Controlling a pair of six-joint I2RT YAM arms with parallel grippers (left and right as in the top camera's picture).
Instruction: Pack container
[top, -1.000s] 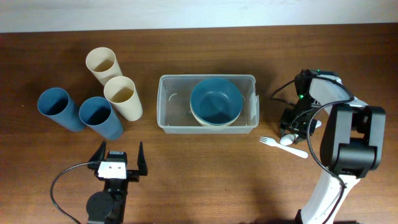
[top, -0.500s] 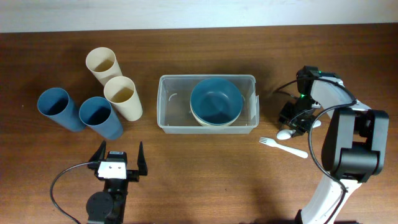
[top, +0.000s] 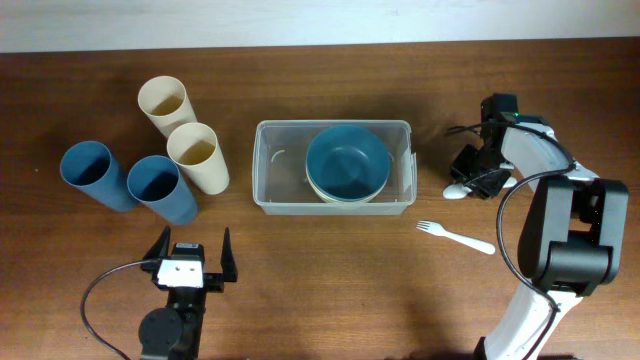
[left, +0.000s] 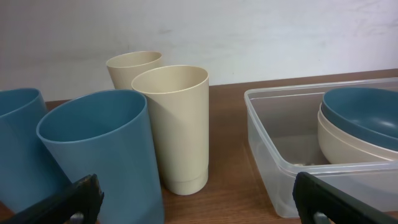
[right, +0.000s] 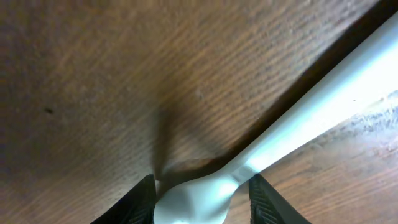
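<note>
— Container (top: 275, 172) from overhead: where is it sitting?

— It is sitting mid-table (top: 330, 300), long side running left to right. A blue bowl (top: 347, 160) is nesting in a cream bowl (top: 345, 198) inside it, toward its right end.

— And around the container?

— Two cream cups (top: 163, 100) (top: 195, 152) and two blue cups (top: 90, 172) (top: 158, 186) are standing to its left. A white fork (top: 456, 236) is lying off its lower right corner. The left gripper (top: 195, 245) is resting below its left end, fingers spread apart and holding nothing. The right gripper (top: 462, 183) is hovering just beyond its right end, pinching a white spoon (top: 454, 190).

— What is the left wrist camera showing?

— The container's clear wall (left: 267, 130) is filling the right side, with both bowls showing inside. The cups are standing to the container's left, the nearer cream one (left: 177, 124) closest to it. The dark fingertips (left: 84, 193) are sitting wide apart at the bottom corners.

— And the right wrist?

— The container is falling outside this view. The fingers (right: 144, 198) are closing on the spoon's bowl end from both sides, while the handle (right: 311, 118) is running up to the right above the wood.
</note>
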